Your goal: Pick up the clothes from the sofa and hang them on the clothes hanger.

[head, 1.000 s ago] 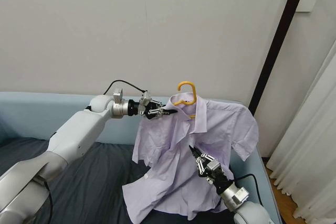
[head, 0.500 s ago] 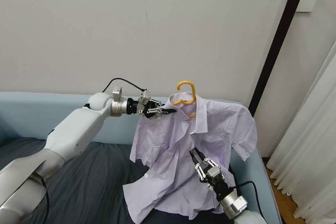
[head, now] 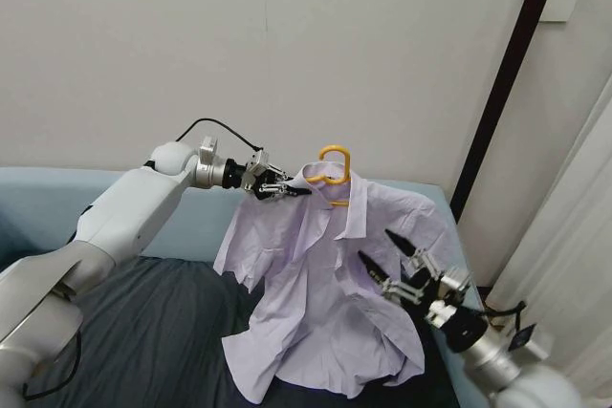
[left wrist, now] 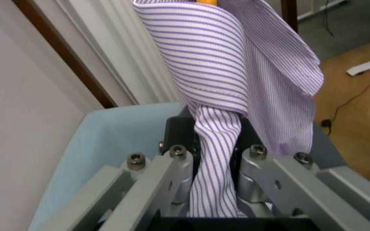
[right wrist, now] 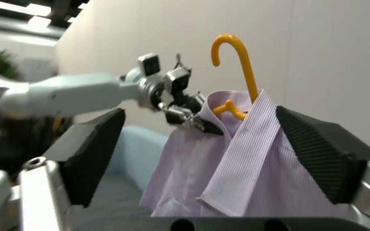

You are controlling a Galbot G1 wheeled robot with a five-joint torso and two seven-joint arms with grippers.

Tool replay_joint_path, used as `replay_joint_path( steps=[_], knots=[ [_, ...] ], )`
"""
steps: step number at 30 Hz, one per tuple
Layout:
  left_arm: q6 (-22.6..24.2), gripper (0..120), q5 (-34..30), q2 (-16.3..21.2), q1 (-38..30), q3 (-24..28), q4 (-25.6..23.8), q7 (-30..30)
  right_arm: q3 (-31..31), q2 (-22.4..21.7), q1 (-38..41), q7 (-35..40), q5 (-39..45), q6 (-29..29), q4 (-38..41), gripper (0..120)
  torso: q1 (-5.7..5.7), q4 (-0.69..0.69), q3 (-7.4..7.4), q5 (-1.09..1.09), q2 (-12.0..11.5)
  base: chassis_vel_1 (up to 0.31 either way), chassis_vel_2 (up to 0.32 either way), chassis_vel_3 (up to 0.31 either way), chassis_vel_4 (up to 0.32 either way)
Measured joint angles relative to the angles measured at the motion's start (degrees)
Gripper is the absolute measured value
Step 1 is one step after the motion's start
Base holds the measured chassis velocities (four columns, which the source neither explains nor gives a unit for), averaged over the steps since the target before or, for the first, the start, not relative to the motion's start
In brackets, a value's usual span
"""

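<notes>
A lilac striped shirt (head: 320,312) hangs on a yellow hanger (head: 335,161) above the sofa, its hem trailing on the dark seat cushion. My left gripper (head: 284,189) is shut on the shirt's collar just left of the hanger hook. The left wrist view shows the striped collar (left wrist: 214,96) pinched between the fingers (left wrist: 179,166). My right gripper (head: 383,256) is open in front of the shirt's upper right side, holding nothing. In the right wrist view its pads (right wrist: 92,154) stand wide apart, framing the hanger (right wrist: 235,67), the shirt (right wrist: 236,178) and the far-off left gripper (right wrist: 191,120).
A light blue sofa (head: 57,203) with a dark seat cushion (head: 163,332) lies below. A dark upright post (head: 505,78) stands at the right, with a white curtain (head: 574,274) beside it. A plain wall is behind.
My left gripper has lifted the collar and hanger slightly up and to the left. My right arm has swung out to the right, and its gripper sits higher.
</notes>
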Motion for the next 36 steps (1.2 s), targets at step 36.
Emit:
replay_joint_path(
  steps=[36],
  knots=[
    [-0.8, 7, 2.7, -3.7, 7.5, 0.1, -8.4, 2.3, -0.2, -15.6, 8.8, -15.1, -7.4, -21.6, -16.2, 84, 0.00, 0.01, 0.00, -0.02, 0.0, 0.000, 0.000, 0.000, 0.000]
  ],
)
